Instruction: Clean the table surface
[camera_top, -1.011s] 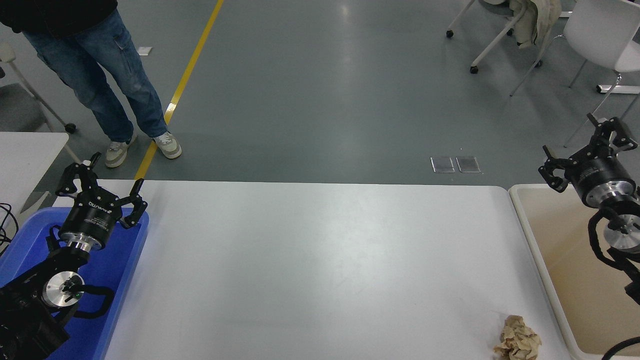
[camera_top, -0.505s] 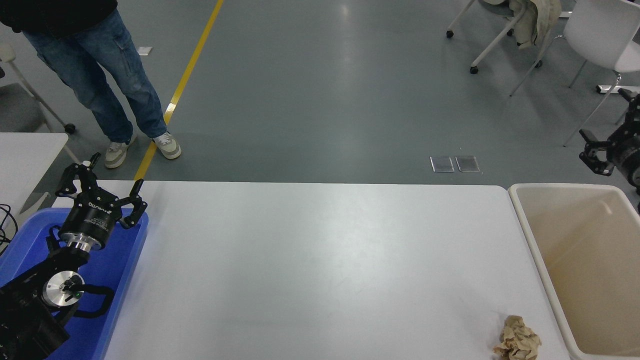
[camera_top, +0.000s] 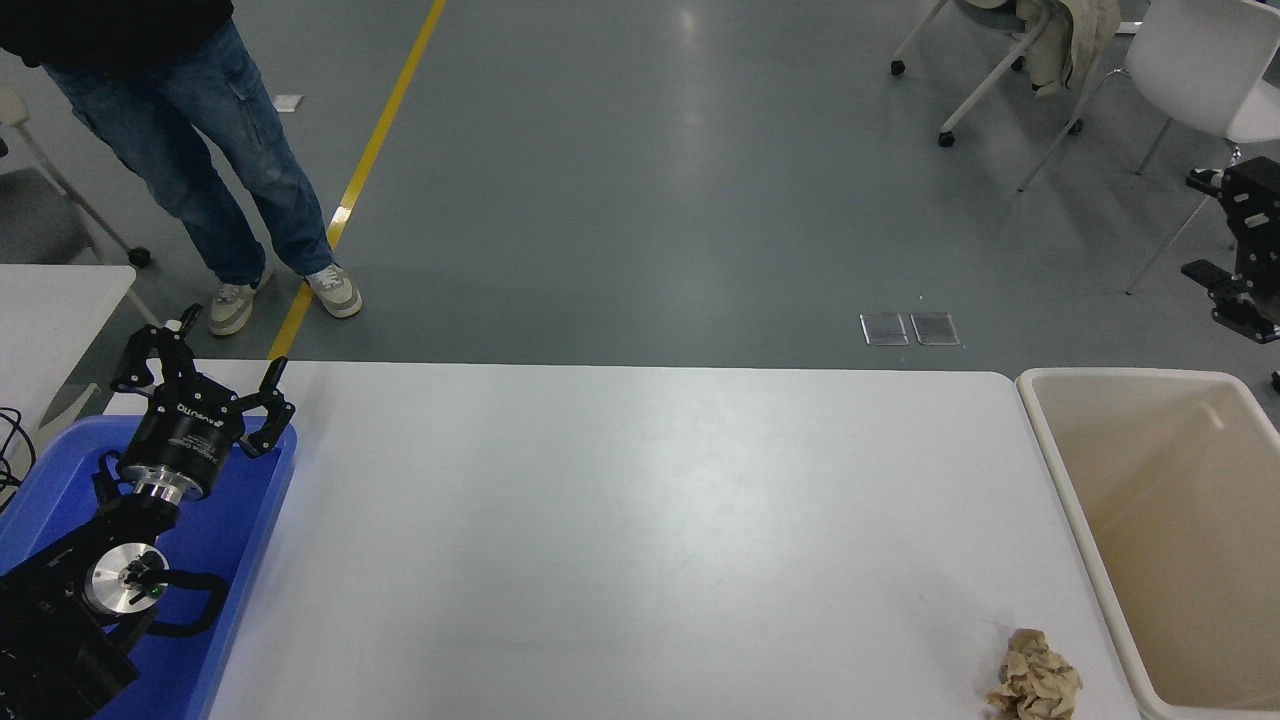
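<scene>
Crumpled brown paper wad is sitting at the table surface near-right corner, just beside the beige bin. Right gripper is hanging off the far-right edge, fingers spread wide, empty. Left gripper is sitting over the blue bin, fingers wide. Risk: a sloppy approach is likely nudging the wad off the near edge, or clipping the bin rim.

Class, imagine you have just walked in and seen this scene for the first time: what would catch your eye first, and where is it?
Most likely the crumpled brown paper ball, alone near the right front corner of the wide white table surface, close to the beige bin at the table's right end. Next, the bright blue bin at the left end, with the left gripper open above it. The right gripper is only partly in view at the right edge.
</scene>
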